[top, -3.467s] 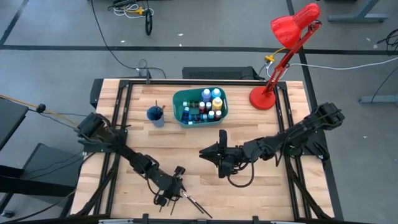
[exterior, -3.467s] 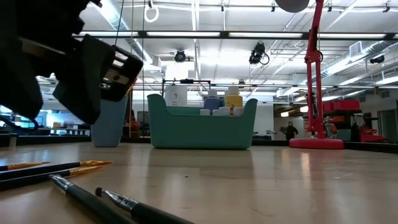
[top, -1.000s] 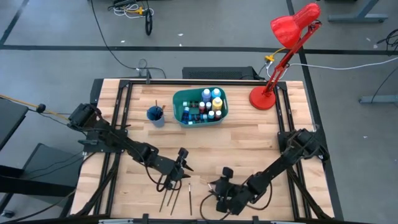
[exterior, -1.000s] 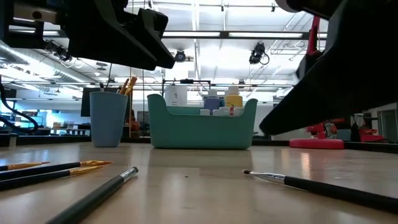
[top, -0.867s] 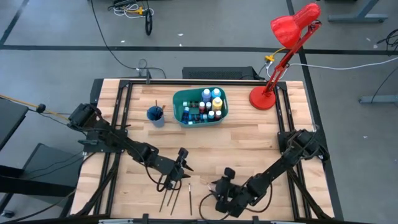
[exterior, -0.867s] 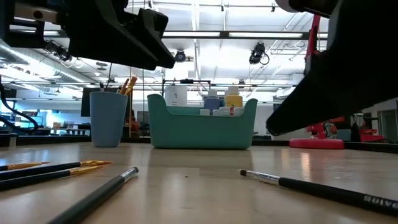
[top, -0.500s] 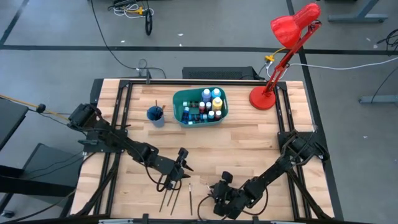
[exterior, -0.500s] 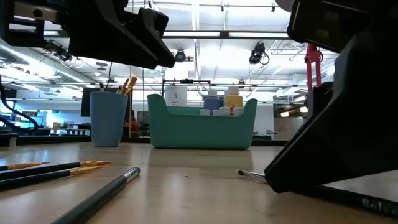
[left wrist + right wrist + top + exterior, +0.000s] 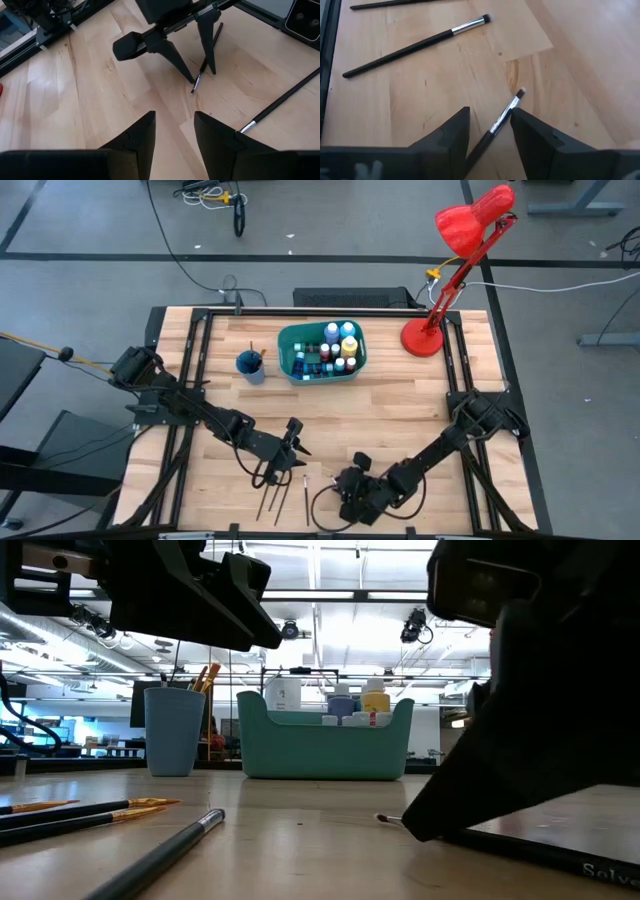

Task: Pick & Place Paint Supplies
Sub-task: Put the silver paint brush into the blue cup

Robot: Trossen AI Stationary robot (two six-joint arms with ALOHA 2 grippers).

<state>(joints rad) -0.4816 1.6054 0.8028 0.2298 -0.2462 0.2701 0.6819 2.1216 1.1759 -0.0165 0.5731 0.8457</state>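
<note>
At the table's near edge the right gripper [image 9: 490,127] is down at the wood, its 2 dark fingers apart on either side of a thin dark-handled brush [image 9: 506,114] that lies flat, not yet clamped. Just beside it the left gripper [image 9: 292,442] hovers, fingers parted, holding nothing, over 3 more dark brushes [image 9: 272,497]. Farther back, small paint bottles [image 9: 335,345] fill the teal plastic bin [image 9: 322,372], beside a small blue cup [image 9: 250,365].

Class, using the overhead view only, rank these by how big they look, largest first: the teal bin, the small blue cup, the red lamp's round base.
1. Teal bin, clearly largest.
2. Red lamp base.
3. Blue cup, smallest.
</note>
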